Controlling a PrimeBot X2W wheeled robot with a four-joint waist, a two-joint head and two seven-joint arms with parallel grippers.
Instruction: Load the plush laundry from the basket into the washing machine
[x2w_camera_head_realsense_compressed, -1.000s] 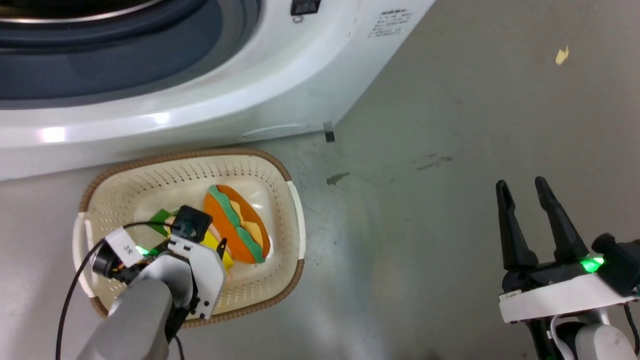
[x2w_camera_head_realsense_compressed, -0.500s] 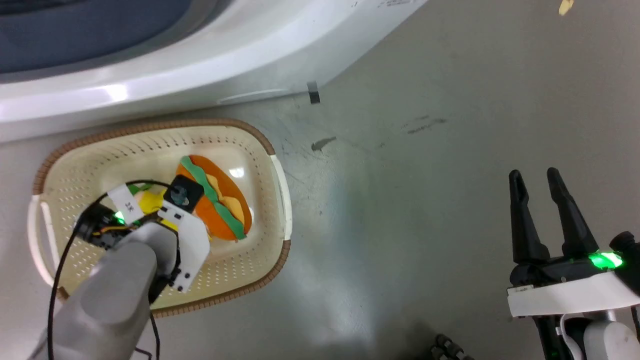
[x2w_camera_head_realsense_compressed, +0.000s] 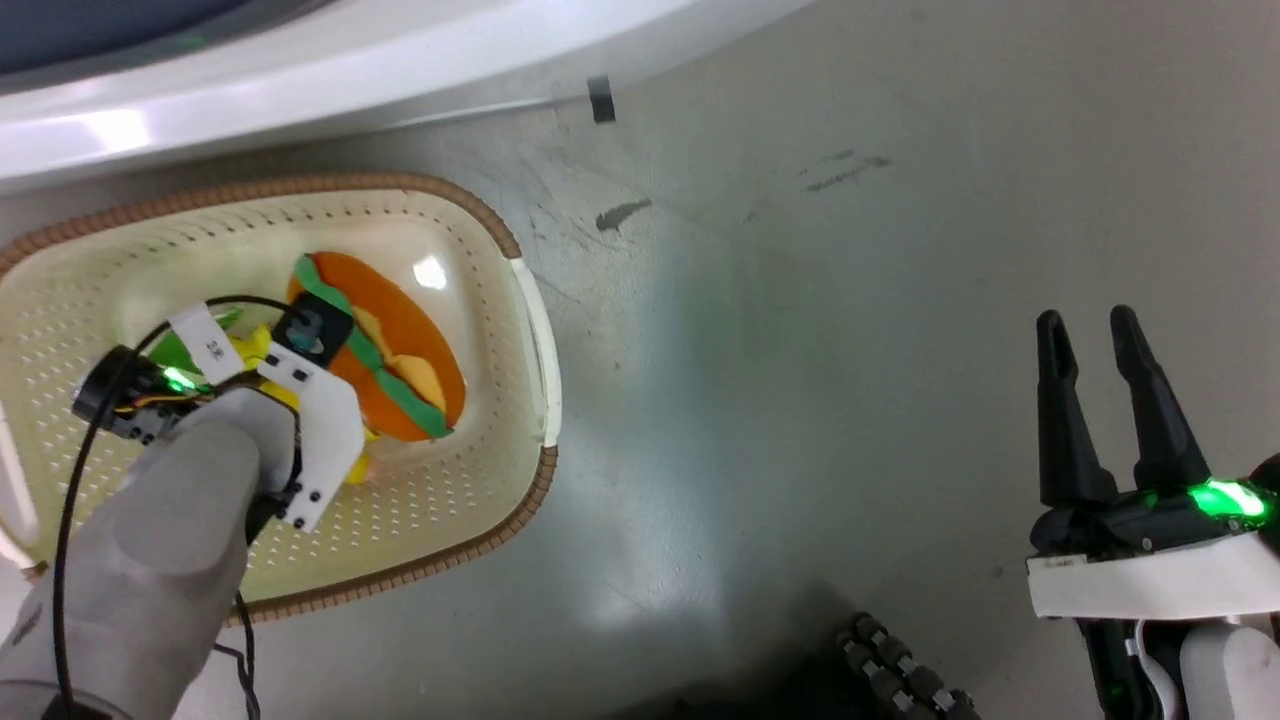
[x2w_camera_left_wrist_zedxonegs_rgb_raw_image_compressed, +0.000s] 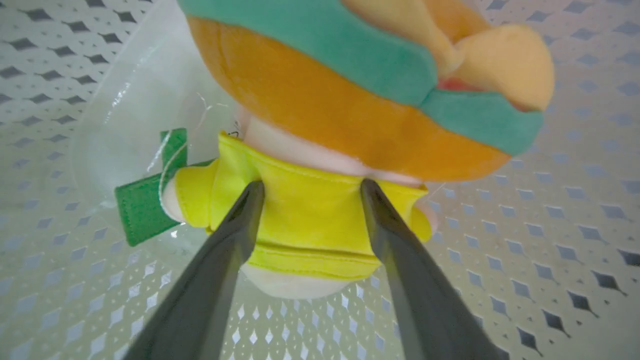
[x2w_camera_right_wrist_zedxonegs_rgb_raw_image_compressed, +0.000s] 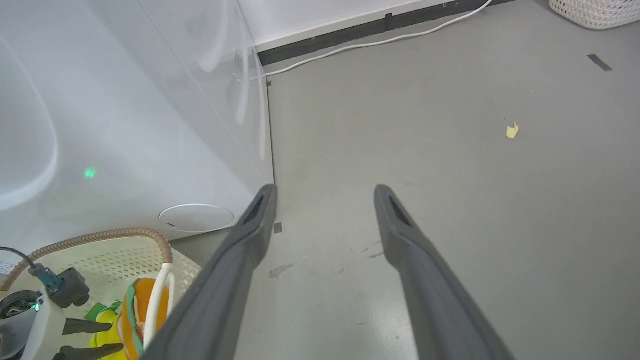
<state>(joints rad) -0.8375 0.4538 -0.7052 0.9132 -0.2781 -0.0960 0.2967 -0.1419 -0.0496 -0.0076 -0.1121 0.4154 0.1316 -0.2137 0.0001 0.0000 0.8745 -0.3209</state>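
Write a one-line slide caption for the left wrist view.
Open left pincer poised at the yellow plush toy, which lies against the orange burger plush in the perforated basket.

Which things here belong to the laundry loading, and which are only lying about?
Job: burger plush, yellow plush, basket, washing machine, open left gripper.
Lying about: yellow scrap, white cable, white woven bin, black tape strip.

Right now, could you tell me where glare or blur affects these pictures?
Head view: a glare spot in the basket beside the burger plush, and a highlight on the washing machine. Left wrist view: the fingers look soft near the bottom edge. Right wrist view: a green glint on the machine's side.
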